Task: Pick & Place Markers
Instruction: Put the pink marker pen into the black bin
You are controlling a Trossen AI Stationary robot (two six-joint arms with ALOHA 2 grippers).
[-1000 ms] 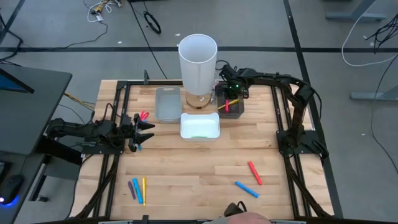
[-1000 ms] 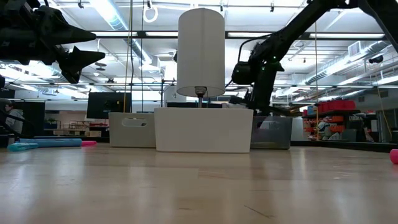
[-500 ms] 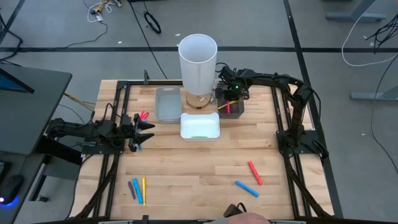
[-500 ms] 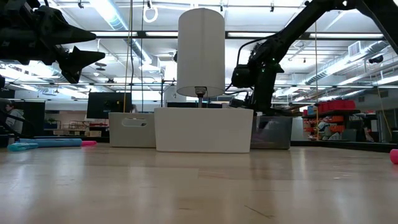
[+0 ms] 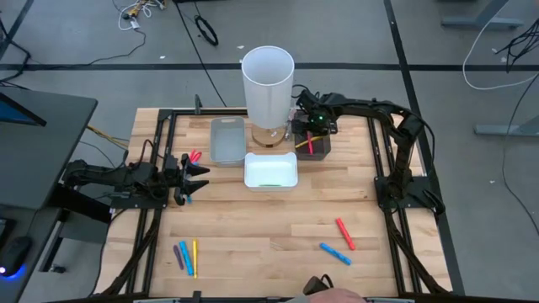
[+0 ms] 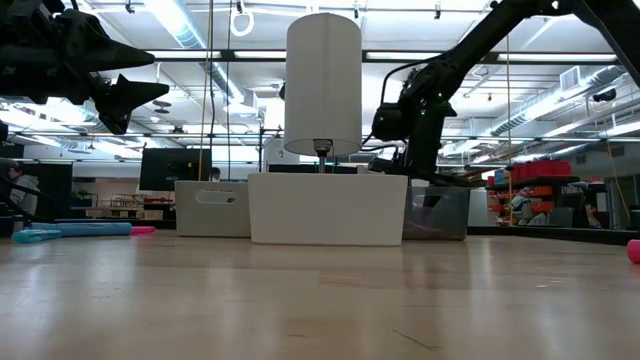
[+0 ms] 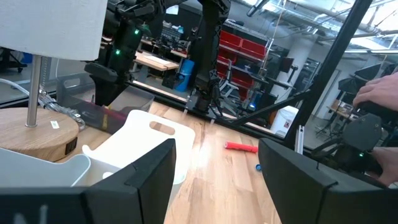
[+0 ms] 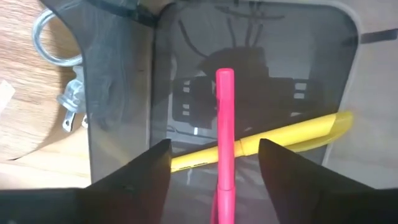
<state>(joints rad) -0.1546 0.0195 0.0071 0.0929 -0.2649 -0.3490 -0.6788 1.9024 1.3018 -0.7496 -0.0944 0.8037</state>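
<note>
Lying free between the spread fingers (image 8: 130,180) of the right gripper (image 8: 214,168), in the right wrist view: a pink marker (image 8: 224,137), crossing over a yellow marker (image 8: 273,140), both resting in the dark bin (image 5: 313,143) directly below that gripper. Gripping nothing, jaws standing well apart, pink marker running up the gap with space on either side. Hovering just above the bin, right beside the white cylinder (image 5: 268,84) on its wooden base.

Sitting just in front of the cylinder: a white tray (image 5: 270,171) with something green inside; a grey tray (image 5: 226,140) next to it, on the side away from the right gripper.

Hanging well apart from all that, toward the table's left edge: the left gripper (image 5: 202,177), fingers parted and holding nothing. Lying just beside it: pink (image 5: 194,156) and blue (image 5: 184,195) markers. Resting farther toward the front of the table (image 5: 269,227): a purple, blue and yellow group (image 5: 186,255) near the left arm's side, and a red marker (image 5: 344,233) with a blue one (image 5: 334,254) nearer the right arm's side.
</note>
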